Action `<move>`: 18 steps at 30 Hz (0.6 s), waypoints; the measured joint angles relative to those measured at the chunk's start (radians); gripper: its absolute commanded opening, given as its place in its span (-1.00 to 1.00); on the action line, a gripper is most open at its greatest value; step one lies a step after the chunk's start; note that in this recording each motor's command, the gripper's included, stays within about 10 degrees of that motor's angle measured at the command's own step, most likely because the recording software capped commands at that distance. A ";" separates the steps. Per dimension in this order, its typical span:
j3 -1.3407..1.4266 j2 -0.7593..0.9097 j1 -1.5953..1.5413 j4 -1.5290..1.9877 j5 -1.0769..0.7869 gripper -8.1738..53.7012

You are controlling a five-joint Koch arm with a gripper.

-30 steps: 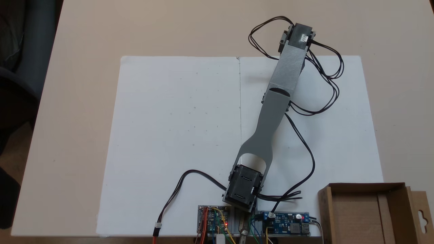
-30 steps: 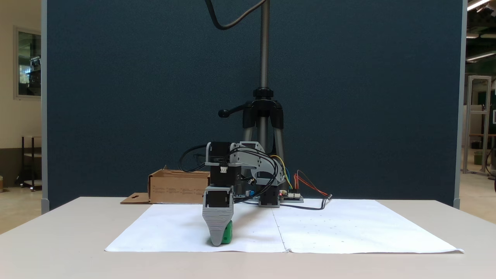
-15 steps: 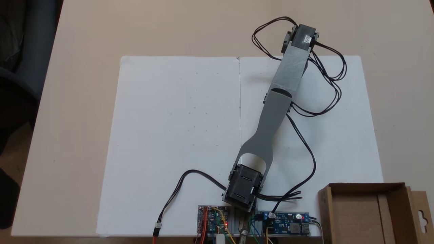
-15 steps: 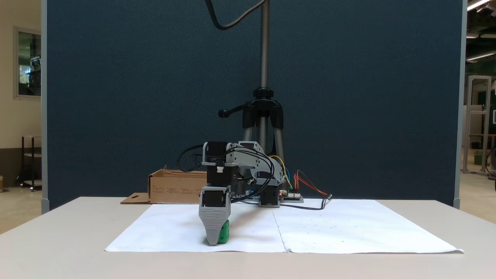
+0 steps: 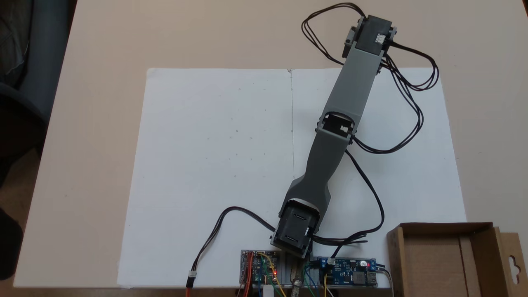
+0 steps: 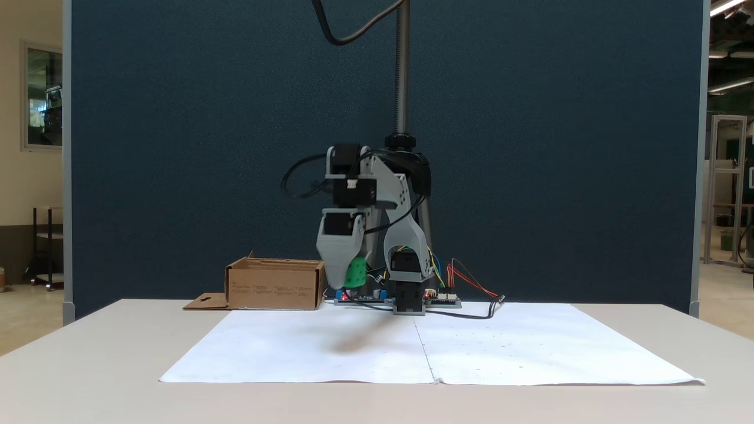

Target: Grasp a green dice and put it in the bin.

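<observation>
Small dark print is seen on the front wall of the bin; it is too small to be read. A white label on the wrist servo is likewise illegible. In the side fixed view the gripper is seen raised well above the white paper sheet, pointing down, clamped on the green dice, which is held in the air still far from the bin. From above, the arm is seen stretched from its base diagonally toward the table's far edge.
</observation>
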 measured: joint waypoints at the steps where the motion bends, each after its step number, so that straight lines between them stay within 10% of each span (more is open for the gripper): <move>1: 0.069 0.051 -0.002 -0.006 0.015 -0.36; 18: 0.195 0.336 0.548 -0.172 0.067 -0.36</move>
